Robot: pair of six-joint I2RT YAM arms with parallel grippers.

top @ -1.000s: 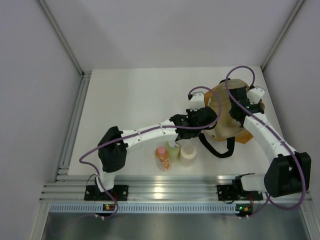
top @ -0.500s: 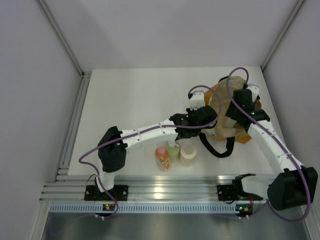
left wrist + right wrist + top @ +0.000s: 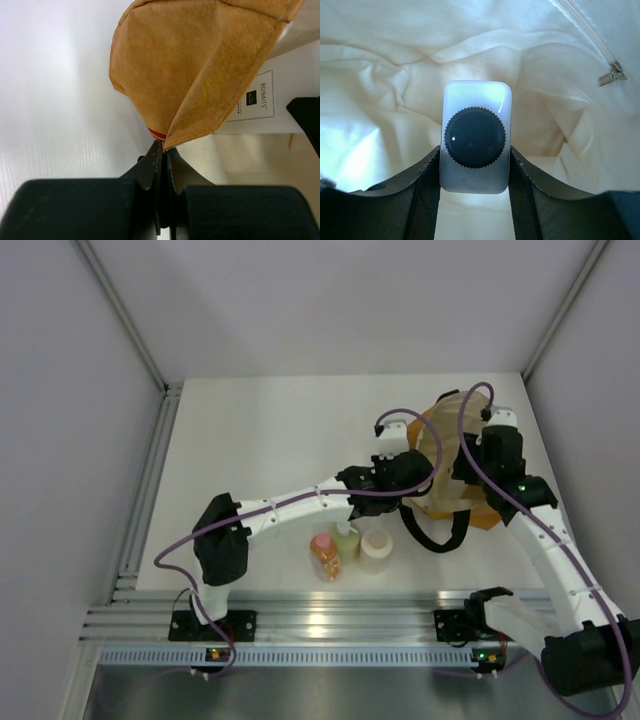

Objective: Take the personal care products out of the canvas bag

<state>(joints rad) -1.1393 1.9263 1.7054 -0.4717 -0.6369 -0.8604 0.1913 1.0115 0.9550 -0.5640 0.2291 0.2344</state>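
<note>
Jaws on your right arm are pinching the clear-white black-capped bottle (image 3: 475, 137), cream lining (image 3: 380, 75) all around it. Left jaws are clamping an edge of the canvas bag (image 3: 200, 65), which is sitting at 3 o'clock on the surface (image 3: 260, 440). Other three bottles (image 3: 346, 540) are standing at 6 o'clock.

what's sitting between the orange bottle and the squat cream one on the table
The yellow-green bottle with a white cap stands between the orange bottle and the cream bottle, seen in the top external view.
</note>
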